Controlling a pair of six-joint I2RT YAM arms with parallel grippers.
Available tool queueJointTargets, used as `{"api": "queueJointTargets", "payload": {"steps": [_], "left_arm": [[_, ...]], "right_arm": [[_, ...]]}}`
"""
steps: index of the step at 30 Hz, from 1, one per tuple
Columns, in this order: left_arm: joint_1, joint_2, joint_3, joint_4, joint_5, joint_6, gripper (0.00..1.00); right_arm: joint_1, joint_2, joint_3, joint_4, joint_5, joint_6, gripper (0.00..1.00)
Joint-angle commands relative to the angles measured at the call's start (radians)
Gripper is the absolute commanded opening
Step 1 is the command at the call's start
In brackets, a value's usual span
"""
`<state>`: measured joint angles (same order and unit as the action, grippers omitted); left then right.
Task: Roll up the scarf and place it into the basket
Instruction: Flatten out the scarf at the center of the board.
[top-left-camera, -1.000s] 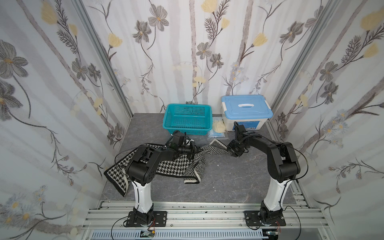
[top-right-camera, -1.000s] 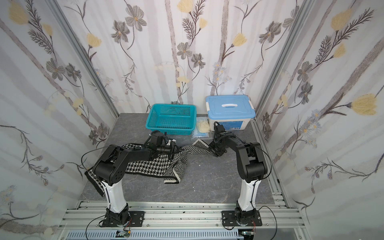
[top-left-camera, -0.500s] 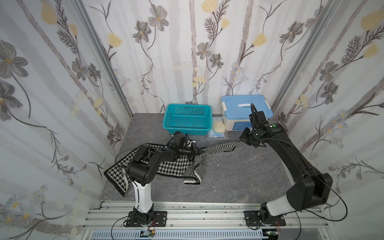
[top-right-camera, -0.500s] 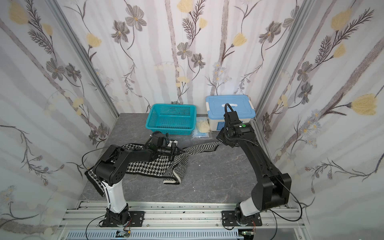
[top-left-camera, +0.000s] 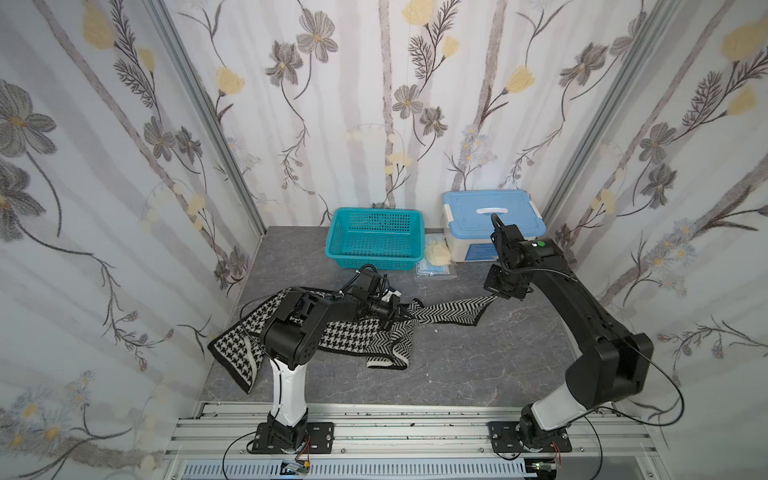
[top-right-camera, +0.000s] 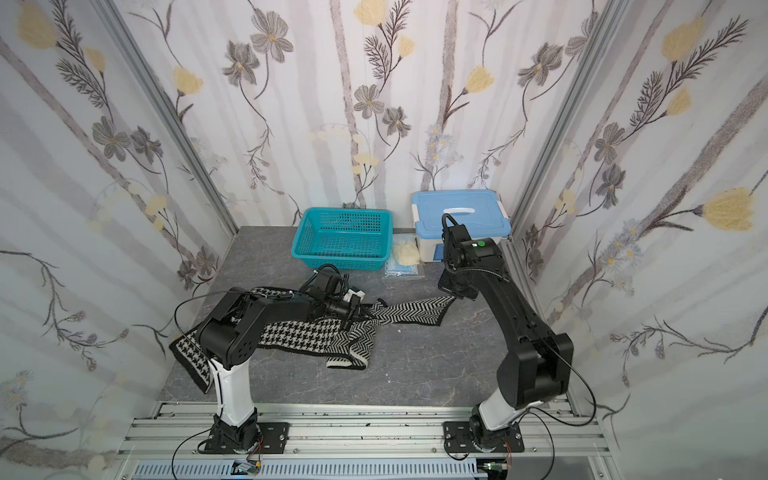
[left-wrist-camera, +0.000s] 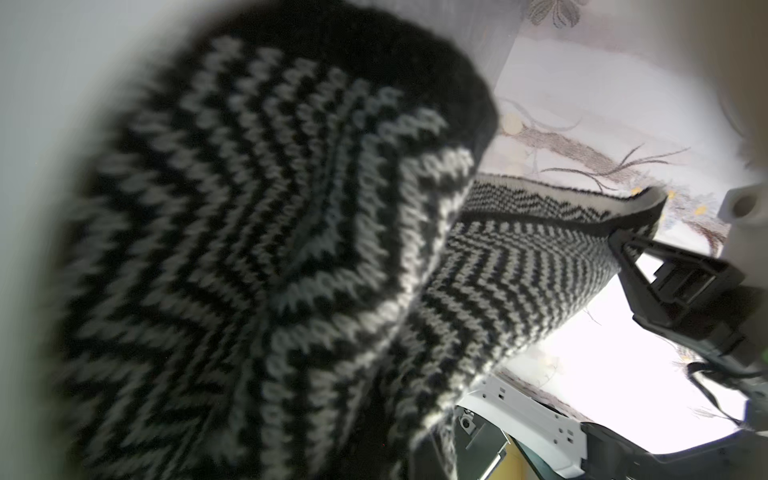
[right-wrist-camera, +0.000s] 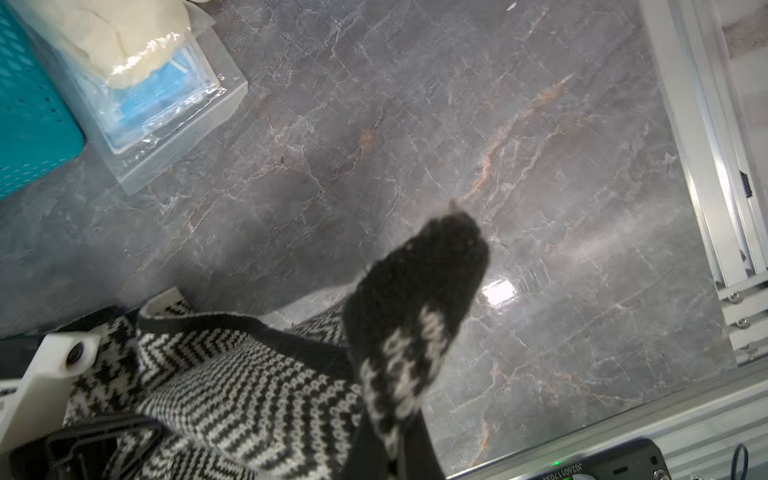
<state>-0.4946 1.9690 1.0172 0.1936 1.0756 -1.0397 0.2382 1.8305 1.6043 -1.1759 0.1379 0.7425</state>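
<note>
The black-and-white scarf (top-left-camera: 449, 311) (top-right-camera: 411, 313) lies across the grey table, houndstooth at the left, herringbone stretched out to the right. My left gripper (top-left-camera: 392, 309) (top-right-camera: 355, 309) is shut on the scarf's bunched middle; cloth (left-wrist-camera: 249, 249) fills the left wrist view and hides its jaws. My right gripper (top-left-camera: 498, 293) (top-right-camera: 451, 293) is shut on the scarf's right end, held a little above the table. That black-edged corner (right-wrist-camera: 415, 311) pokes out past the shut jaws. The teal basket (top-left-camera: 374, 259) (top-right-camera: 338, 262) stands at the back, nothing in it.
A white box with a blue lid (top-left-camera: 492, 216) stands at the back right, behind my right arm. Between it and the basket a pale yellow cloth lump (top-left-camera: 436, 251) rests on a clear packet (top-left-camera: 434, 270). Aluminium rails (top-left-camera: 374, 419) run along the front edge.
My right gripper has shut on the scarf's end and pulled it to the right and upward, drawing the herringbone part out straight. The left arm has shifted slightly to the right and toward the front.
</note>
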Motion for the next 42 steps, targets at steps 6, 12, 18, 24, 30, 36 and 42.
{"api": "queueJointTargets", "payload": {"steps": [6,12,18,24,30,36,42], "left_arm": [[0.002,0.003,0.070,-0.188,-0.121,0.097,0.00],[0.004,0.002,0.090,-0.232,-0.222,0.086,0.00],[0.023,0.009,0.074,-0.227,-0.282,0.062,0.00],[0.045,0.043,0.074,-0.154,-0.245,0.007,0.00],[0.043,0.043,0.086,-0.176,-0.225,0.021,0.00],[0.044,0.018,0.045,-0.172,-0.227,0.023,0.00],[0.043,0.015,0.011,-0.097,-0.205,-0.021,0.00]], "right_arm": [[0.009,0.431,0.387,0.021,0.015,-0.070,0.22],[0.009,0.498,0.453,0.063,-0.059,-0.134,0.55],[0.010,0.184,0.104,0.147,-0.105,-0.152,0.62],[0.003,-0.017,-0.331,0.322,-0.236,-0.038,0.60],[0.001,0.141,-0.298,0.470,-0.316,0.001,0.57],[-0.011,0.241,-0.285,0.617,-0.351,0.067,0.58],[-0.008,0.289,-0.303,0.740,-0.354,0.141,0.73]]}}
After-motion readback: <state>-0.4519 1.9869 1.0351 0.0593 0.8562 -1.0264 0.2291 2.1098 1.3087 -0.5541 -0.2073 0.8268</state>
